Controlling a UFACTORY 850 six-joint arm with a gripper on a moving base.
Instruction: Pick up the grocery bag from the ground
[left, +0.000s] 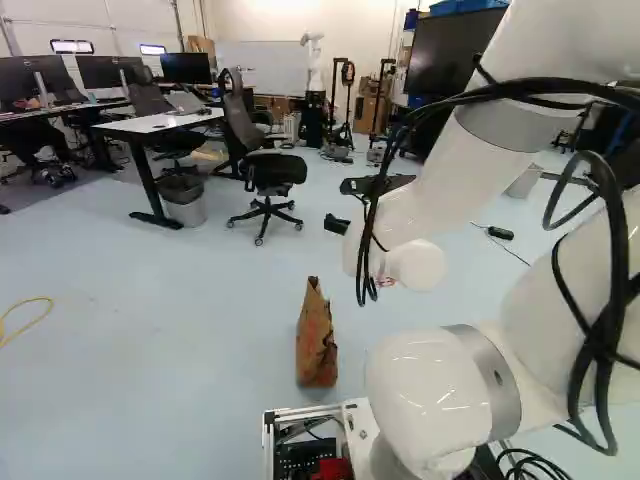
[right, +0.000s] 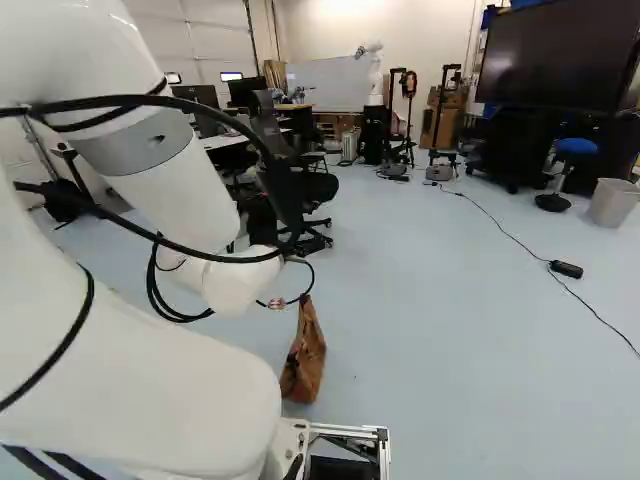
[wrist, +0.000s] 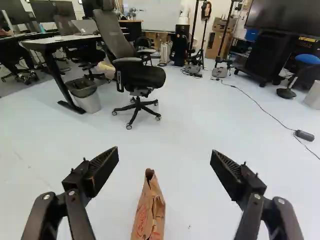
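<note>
Black parts of my gripper (left: 337, 224) show beyond the white wrist in the left base view. In the wrist view the gripper (wrist: 165, 162) stands wide open, nothing held between its fingers. The grocery bag (left: 316, 340), brown paper with reddish print and a narrow crumpled top, stands upright on the floor just ahead of the base. The right base view shows the same bag (right: 305, 360) leaning slightly. Seen from the wrist, the bag (wrist: 150, 212) appears in the gap between the two fingers, lower than them and nearer the left finger; its bottom is cut off.
An office chair (wrist: 137, 77), a desk (wrist: 60, 40) and a waste bin (wrist: 86, 95) stand farther ahead to the left. A cable with a black adapter (right: 566, 269) lies on the floor to the right. Another robot (left: 313, 65) stands at the far wall.
</note>
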